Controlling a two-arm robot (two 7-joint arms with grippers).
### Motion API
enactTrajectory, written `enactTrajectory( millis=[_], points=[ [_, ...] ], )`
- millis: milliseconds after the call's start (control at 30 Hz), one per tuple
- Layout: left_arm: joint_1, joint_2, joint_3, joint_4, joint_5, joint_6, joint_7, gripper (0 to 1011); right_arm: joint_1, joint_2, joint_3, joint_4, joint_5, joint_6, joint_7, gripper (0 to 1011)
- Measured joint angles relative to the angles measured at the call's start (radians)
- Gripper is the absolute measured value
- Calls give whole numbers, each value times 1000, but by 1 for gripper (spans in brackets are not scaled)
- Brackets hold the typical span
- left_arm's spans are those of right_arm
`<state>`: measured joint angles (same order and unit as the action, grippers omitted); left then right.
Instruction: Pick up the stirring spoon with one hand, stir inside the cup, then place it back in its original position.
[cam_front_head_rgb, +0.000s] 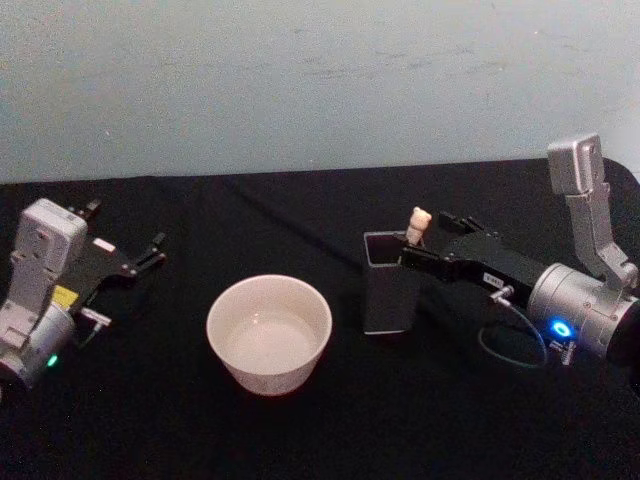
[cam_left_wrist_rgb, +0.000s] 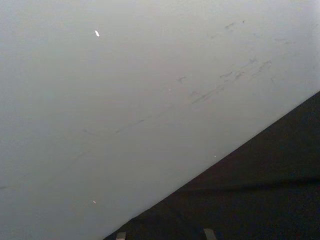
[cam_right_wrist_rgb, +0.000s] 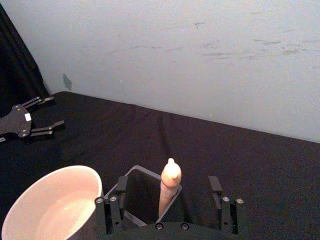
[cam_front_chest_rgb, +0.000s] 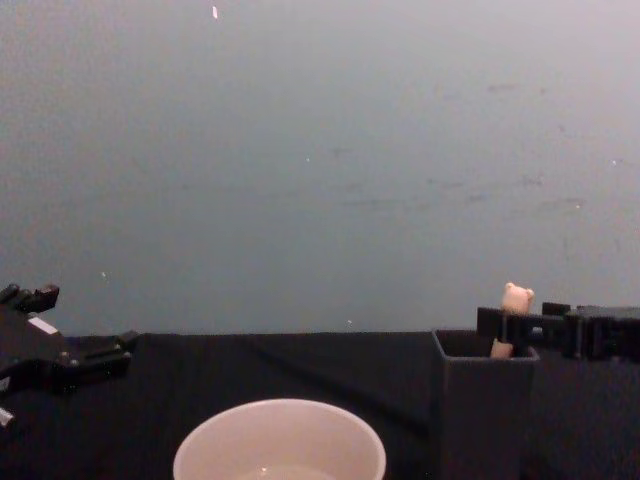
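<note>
The beige bear-topped stirring spoon (cam_front_head_rgb: 419, 226) hides its lower handle and bowl inside the dark grey square holder box (cam_front_head_rgb: 387, 283); the right pincer (cam_front_head_rgb: 425, 246) seemingly straddles it, contact unclear.

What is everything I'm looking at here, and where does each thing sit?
Spoon: one, beige handle with a small bear head on top, standing in the dark holder; its bowl is hidden inside.
Holder: one, dark grey square box, right of the cup.
Cup: one, cream-white, wide and round, near the middle of the table, apart from the holder.
Table: one, covered in black cloth, against a pale wall.
Left gripper: one, black fingers on a grey arm, open, resting at the table's left side, away from the cup.
Right gripper: one, black, open, its fingers on either side of the spoon's handle above the holder, not closed on it.
</note>
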<state>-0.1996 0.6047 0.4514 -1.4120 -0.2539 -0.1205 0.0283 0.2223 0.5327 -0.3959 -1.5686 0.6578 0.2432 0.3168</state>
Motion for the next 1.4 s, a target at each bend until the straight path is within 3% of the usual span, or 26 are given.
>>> enactTrajectory(
  millis=[267, 467, 600, 633, 667, 700, 833, 1000, 1100, 1400],
  points=[
    [0, 0, 0, 0, 0, 0, 0, 1001, 0, -2, 1, 0, -3, -8, 4, 1002],
    [0, 0, 0, 0, 0, 0, 0, 1001, -6, -22, 19, -9, -25, -46, -13, 1003],
    [0, 0, 0, 0, 0, 0, 0, 1001, -24, -65, 51, -23, -86, -154, -90, 1003],
    [0, 0, 0, 0, 0, 0, 0, 1001, -34, -99, 67, -24, -149, -249, -159, 1002],
    [0, 0, 0, 0, 0, 0, 0, 1001, -34, -99, 67, -24, -149, -249, -159, 1002],
    [0, 0, 0, 0, 0, 0, 0, 1001, -37, -123, 76, -19, -192, -305, -201, 1002],
    [0, 0, 0, 0, 0, 0, 0, 1001, -38, -159, 84, 9, -288, -377, -288, 1002],
    [0, 0, 0, 0, 0, 0, 0, 1001, -55, -175, 87, 49, -381, -390, -360, 1003],
    [0, 0, 0, 0, 0, 0, 0, 1001, -76, -168, 86, 66, -414, -378, -371, 1002],
    [0, 0, 0, 0, 0, 0, 0, 1002, -112, -157, 79, 125, -460, -335, -359, 1003]
  ],
)
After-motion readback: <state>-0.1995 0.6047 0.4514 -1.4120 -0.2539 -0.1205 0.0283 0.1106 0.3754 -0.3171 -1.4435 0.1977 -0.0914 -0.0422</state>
